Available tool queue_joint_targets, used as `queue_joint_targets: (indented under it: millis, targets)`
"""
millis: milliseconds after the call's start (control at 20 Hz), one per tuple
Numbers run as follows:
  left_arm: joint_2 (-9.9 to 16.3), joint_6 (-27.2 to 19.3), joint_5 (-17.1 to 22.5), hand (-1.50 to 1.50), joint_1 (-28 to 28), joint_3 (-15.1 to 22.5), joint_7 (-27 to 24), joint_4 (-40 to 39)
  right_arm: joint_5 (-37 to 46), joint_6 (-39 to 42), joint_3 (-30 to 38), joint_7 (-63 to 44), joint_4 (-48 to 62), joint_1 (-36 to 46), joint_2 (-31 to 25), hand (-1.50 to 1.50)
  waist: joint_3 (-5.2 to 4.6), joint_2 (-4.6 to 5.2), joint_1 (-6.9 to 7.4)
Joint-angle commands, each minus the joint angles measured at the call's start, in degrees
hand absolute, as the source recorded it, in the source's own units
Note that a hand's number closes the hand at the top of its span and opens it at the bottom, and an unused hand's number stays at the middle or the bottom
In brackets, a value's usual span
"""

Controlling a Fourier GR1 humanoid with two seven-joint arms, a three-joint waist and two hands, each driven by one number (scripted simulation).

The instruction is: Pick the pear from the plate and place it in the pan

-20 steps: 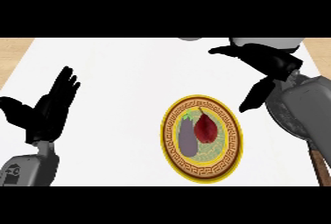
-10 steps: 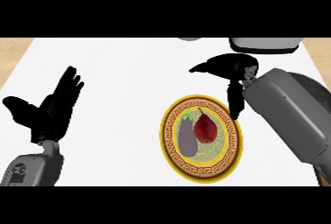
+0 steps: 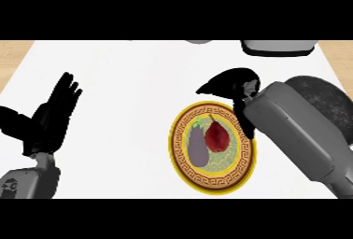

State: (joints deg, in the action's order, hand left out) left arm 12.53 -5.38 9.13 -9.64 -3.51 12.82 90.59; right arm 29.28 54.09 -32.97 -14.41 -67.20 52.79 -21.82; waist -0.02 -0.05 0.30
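Black right hand fingers curled, empty, above pear

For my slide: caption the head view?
Right hand above the plate holding pear and eggplant; left hand resting open.

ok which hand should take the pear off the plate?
Right. The right hand hangs just past the plate's far rim, close to the red pear, with the dark pan on that same side. The left hand rests open, fingers up, far off at the view's left.
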Motion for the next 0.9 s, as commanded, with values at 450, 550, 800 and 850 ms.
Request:
queue_joint_targets:
  millis: [450,550,800,850]
  targets:
    - [1.45,2.32,0.66,0.0,0.41,-2.08,2.8,2.87,9.55,2.35,0.16,-8.29,-5.98,-3.23,9.86,-1.5,0.01,0.02,0.07]
    - [-0.71,0.95,-0.7,0.0,0.26,-0.8,2.31,1.59,12.07,0.86,-0.63,-6.53,-4.58,-4.54,10.94,-1.5,0.01,0.06,0.05]
    - [-2.02,-0.54,-2.25,0.0,0.42,0.63,3.88,3.94,14.69,3.56,-0.56,-11.73,-7.24,-7.97,11.6,-1.5,0.02,-0.09,-0.22]
    - [-1.22,0.39,-2.25,0.0,-1.93,-0.16,2.62,0.79,17.6,-3.31,-2.56,-5.52,3.49,-4.35,13.01,-1.5,0.03,0.22,0.37]
